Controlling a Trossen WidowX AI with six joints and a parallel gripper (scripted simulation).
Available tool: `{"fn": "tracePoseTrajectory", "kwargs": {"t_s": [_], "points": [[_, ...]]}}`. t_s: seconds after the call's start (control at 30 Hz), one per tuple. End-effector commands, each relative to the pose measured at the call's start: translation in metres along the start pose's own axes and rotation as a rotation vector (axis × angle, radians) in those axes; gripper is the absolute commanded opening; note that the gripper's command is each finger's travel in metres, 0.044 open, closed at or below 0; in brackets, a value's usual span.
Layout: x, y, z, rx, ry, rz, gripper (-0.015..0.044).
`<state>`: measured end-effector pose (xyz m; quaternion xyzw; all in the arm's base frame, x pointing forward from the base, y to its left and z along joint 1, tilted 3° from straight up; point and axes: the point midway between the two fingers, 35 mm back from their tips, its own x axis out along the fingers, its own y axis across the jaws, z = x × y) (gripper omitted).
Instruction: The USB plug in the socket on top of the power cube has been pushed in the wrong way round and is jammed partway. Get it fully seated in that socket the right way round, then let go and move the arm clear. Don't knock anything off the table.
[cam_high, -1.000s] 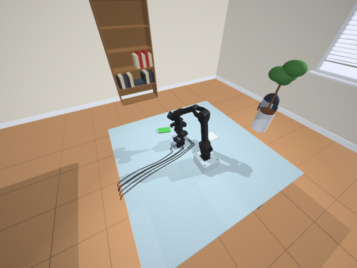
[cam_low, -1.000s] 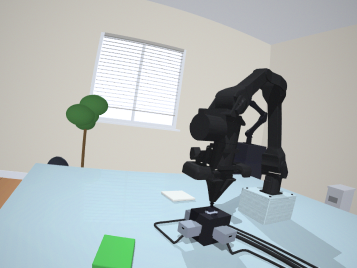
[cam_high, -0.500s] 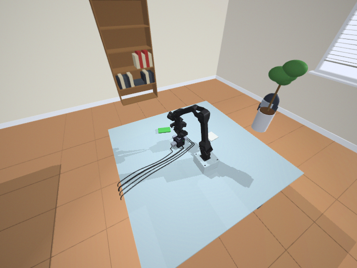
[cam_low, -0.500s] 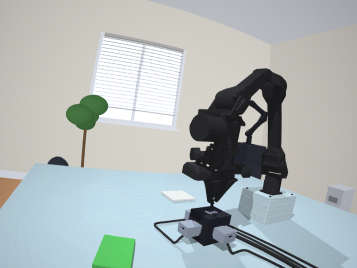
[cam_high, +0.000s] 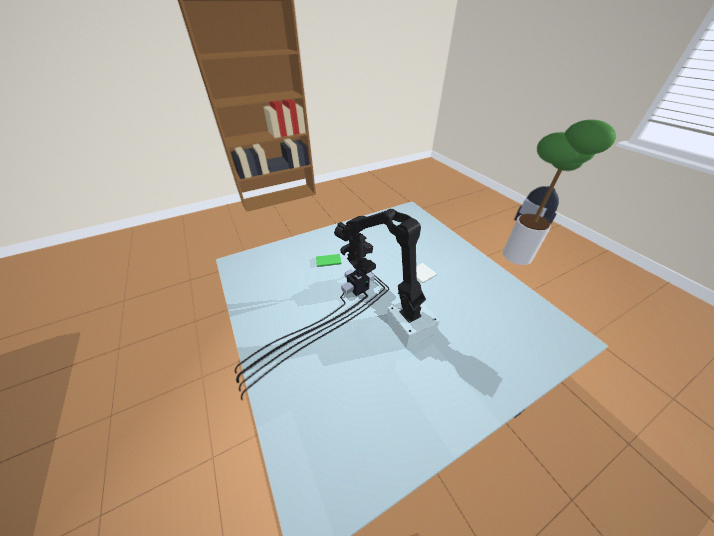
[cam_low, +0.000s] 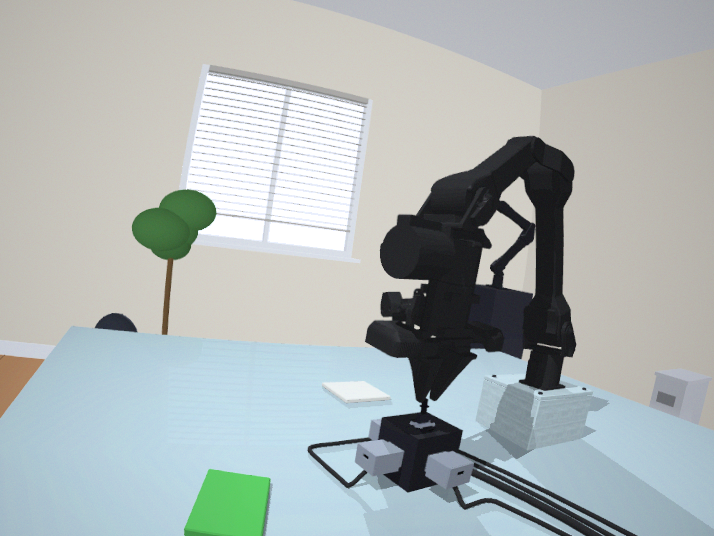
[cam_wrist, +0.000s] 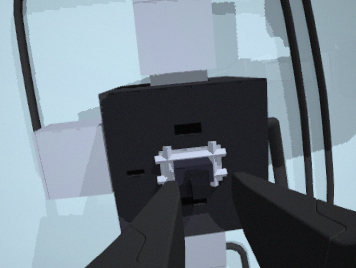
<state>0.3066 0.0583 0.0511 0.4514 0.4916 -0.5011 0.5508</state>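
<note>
While parted slightly and gripping nothing, end effector (cam_low: 427, 399) hangs just above power cube (cam_low: 421, 452), fingertips either side of USB plug (cam_wrist: 191, 162) in wrist view. Plug sits in top socket, pale flange low on cube's top face, directly below the tips. Nearest on desk (cam_low: 144, 403): green block (cam_low: 228, 502). Beyond cube: white pad (cam_low: 356, 392), arm base (cam_low: 533, 408).
</note>
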Motion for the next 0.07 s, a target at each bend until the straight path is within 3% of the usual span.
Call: {"fn": "tracePoseTrajectory", "kwargs": {"t_s": [0.0,0.03], "points": [[-0.0054,0.0013,0.0002,0.001,0.001,0.005,0.0095],[-0.0064,0.0013,0.0003,0.001,0.001,0.005,0.0095]]}}
